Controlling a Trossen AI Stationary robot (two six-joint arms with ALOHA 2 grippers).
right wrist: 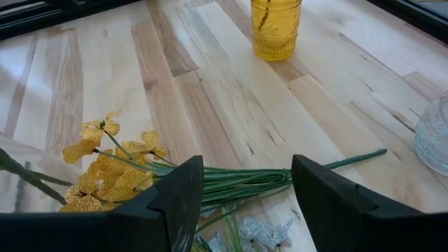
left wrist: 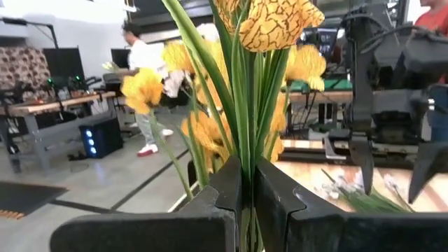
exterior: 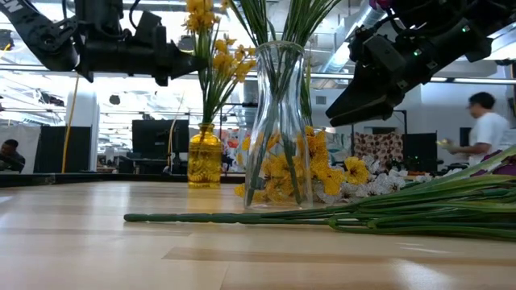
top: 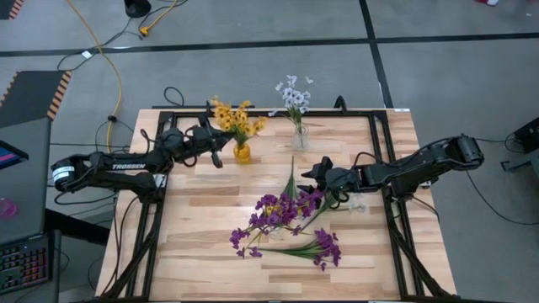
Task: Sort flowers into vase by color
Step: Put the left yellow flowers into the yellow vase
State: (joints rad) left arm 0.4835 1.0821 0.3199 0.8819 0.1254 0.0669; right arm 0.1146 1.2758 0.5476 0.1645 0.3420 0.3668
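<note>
Left wrist view: left tool (left wrist: 246, 203) apparently clenched on yellow flower stems (left wrist: 245, 126); right tool (right wrist: 245, 203) spread, empty.

vases (top: 242, 152): 2 | arms (top: 109, 166): 2 | people (exterior: 484, 129): more than 1

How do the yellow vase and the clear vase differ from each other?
The yellow vase is amber glass; the clear vase is colourless. The yellow vase holds yellow flowers; the clear vase holds pale flowers. The left claw grips the yellow vase's stems; nothing touches the clear vase's. Both stand upright.
</note>
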